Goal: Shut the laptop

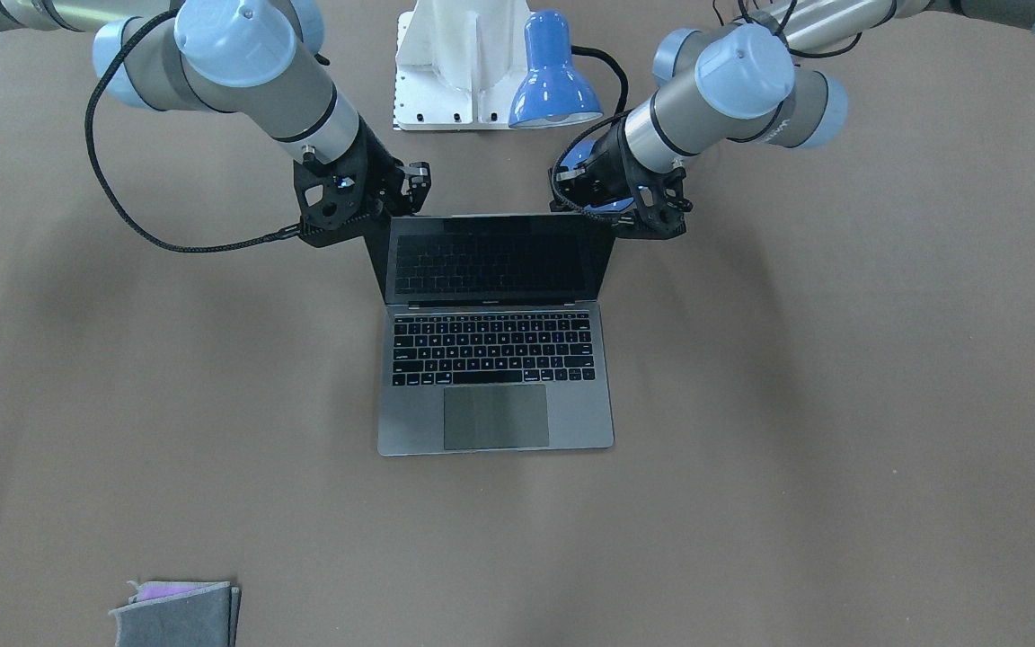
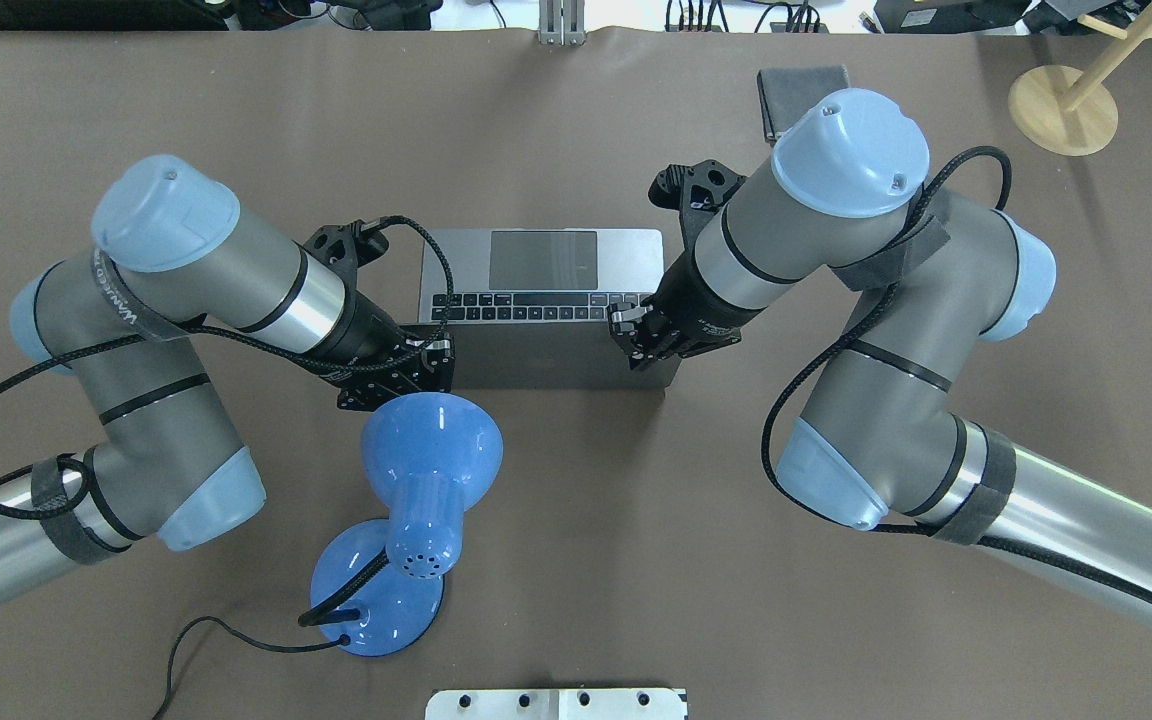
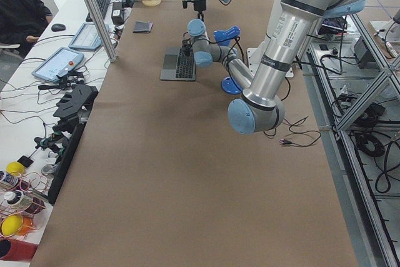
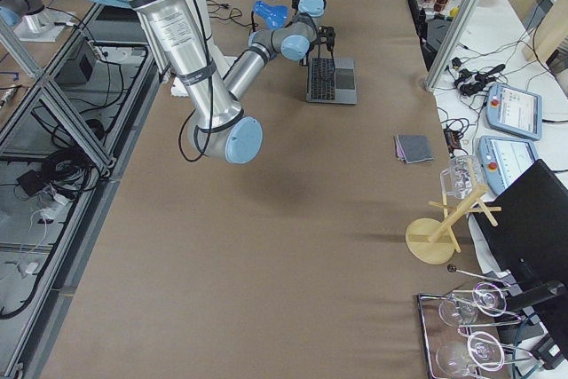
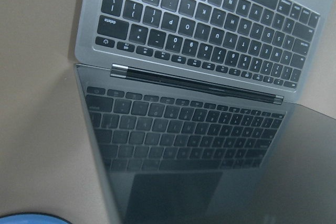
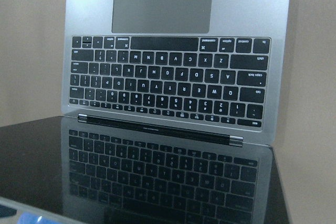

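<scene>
laptop (image 5: 199,30) open (key reads "delete") | left gripper (image 2: 436,362), right gripper (image 2: 633,338): clench cannot tell

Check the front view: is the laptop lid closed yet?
No, the laptop has its screen raised from the hinge, leaving the keyboard and trackpad uncovered.

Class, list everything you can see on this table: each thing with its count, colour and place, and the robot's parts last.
laptop: one, space-grey, open, mid-table
desk lamp: one, blue, behind the lid, nearer the robot
folded cloth: one, grey, far edge, robot's right
wooden stand: one, pale, far edge, further right
table: one, brown
left gripper: one, black, at the lid's left corner
right gripper: one, black, at the lid's right corner
</scene>
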You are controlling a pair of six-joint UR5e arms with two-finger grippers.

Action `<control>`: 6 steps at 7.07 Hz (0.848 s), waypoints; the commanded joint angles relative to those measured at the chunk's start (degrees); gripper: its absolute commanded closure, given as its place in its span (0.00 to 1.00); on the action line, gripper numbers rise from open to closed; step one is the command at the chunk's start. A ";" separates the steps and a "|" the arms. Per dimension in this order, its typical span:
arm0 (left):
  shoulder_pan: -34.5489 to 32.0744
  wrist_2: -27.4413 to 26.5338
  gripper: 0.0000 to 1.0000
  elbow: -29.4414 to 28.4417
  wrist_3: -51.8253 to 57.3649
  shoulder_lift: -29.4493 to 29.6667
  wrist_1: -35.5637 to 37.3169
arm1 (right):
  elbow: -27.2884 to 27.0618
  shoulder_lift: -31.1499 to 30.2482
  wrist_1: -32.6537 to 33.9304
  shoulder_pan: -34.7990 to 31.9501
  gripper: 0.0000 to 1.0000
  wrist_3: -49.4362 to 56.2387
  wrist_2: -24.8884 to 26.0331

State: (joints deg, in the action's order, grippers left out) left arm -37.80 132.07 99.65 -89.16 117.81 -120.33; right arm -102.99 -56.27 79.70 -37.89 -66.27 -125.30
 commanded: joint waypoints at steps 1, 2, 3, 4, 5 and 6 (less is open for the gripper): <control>-3.84 -0.50 1.00 -2.86 0.30 2.93 -0.43 | 1.46 1.16 -0.94 -2.09 1.00 0.08 -0.03; -4.56 -1.11 1.00 -4.80 0.48 4.08 -0.52 | 3.56 1.43 -3.21 -2.54 1.00 0.08 0.06; -4.83 -3.20 1.00 -7.08 0.48 5.66 -0.69 | 6.89 1.95 -6.89 -2.80 1.00 0.08 0.06; -4.83 -5.74 1.00 -11.11 0.48 7.59 -3.13 | 11.01 3.35 -9.88 -2.89 1.00 0.17 0.06; -4.83 -7.08 1.00 -15.15 0.39 9.09 -5.85 | 17.75 6.76 -12.87 -2.89 1.00 0.35 0.49; -4.74 -8.31 1.00 -19.28 0.39 11.02 -7.88 | 22.08 8.18 -16.73 -3.07 1.00 0.17 0.59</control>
State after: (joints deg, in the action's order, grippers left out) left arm -42.57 125.45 85.24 -88.74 126.65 -125.60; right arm -86.89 -50.43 67.30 -40.80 -66.03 -124.93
